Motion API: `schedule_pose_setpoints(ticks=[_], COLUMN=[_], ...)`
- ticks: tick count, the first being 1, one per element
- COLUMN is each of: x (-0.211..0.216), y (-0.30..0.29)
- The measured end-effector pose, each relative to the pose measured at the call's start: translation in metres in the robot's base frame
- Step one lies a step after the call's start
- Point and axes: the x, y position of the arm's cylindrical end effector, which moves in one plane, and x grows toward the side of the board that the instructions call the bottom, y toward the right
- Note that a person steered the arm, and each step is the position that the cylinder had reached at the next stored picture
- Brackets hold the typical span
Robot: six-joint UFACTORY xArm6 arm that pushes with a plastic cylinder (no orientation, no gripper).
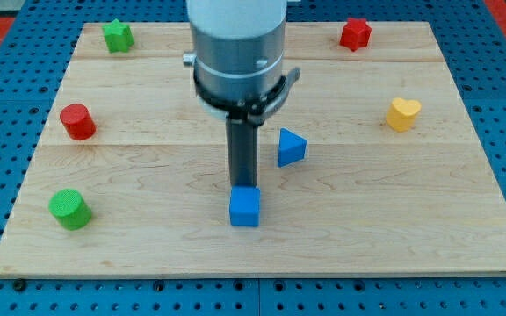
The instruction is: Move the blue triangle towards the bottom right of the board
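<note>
wooden board [148, 167] holding seven blocks, my tip [243, 186] a bare rod holding nothing, touching the far side of a blue cube [245, 207], blue triangle [291, 147] just right of the rod near centre, yellow heart [402, 114] far right, red cylinder [77, 121] left

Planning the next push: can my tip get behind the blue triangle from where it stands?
Probably yes. My tip sits just above the blue cube, left of and below the blue triangle, with bare board between them and nothing blocking.
</note>
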Motion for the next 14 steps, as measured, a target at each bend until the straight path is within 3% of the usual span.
schedule_pose_setpoints(ticks=[1, 2, 3, 5, 7, 8, 9, 10, 12, 14], x=[-0.007, -0.067, -0.071, -0.098, 0.029, 0.010, 0.071, 0.094, 0.088, 0.068], y=[0.000, -0.002, 0.065, 0.111, 0.156, 0.134, 0.094, 0.120, 0.187, 0.128])
